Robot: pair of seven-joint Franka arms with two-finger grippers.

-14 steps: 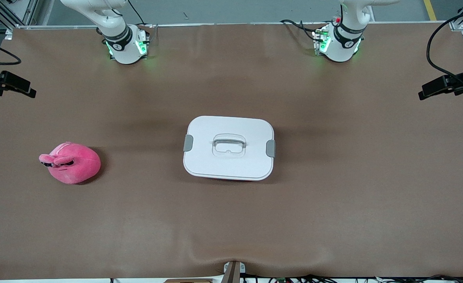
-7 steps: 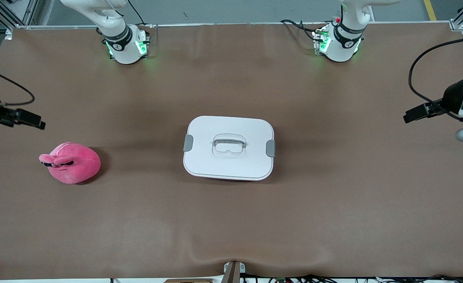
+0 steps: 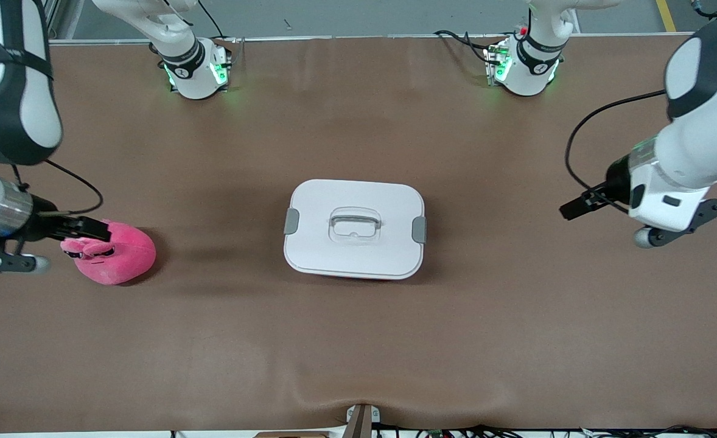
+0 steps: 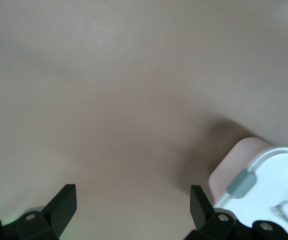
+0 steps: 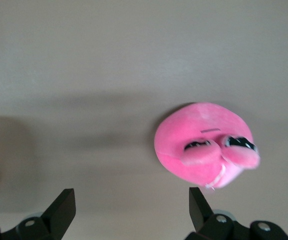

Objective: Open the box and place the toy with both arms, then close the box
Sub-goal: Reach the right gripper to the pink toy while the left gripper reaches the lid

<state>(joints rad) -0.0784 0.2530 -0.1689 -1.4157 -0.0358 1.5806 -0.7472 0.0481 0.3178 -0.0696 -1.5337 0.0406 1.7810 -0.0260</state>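
1. Both arms have swung in from the table's ends since the earlier frames: the right gripper (image 3: 94,229) now hangs over the plush's ears, and the left gripper (image 3: 574,208) is over bare tabletop (image 3: 358,340) toward the left arm's end, well apart from the box.
2. At the right arm's end lies the hot-pink plush toy (image 3: 110,252) on the tabletop, well apart from the box and a little nearer the front camera. The right wrist view shows that gripper's fingers (image 5: 63,207) spread wide with nothing between them, the toy (image 5: 204,145) lying out ahead of them.
3. In the middle sits the pink box (image 3: 354,229), its white lid (image 3: 358,201) on, both grey clips (image 3: 291,221) apparently down and the clear handle (image 3: 355,225) untouched.
4. The left wrist view shows the left gripper's fingers (image 4: 66,202) also wide apart and empty, with one corner of the box (image 4: 264,185) and a clip in sight.
5. Judged step: the approach, with opening not yet begun. Next, the left gripper probably needs to reach the nearer clip or the handle, while the right lowers around the toy.
6. Hard to tell: how high the right gripper stands above the plush. The box's pink tub is almost wholly hidden under the lid in the front view.
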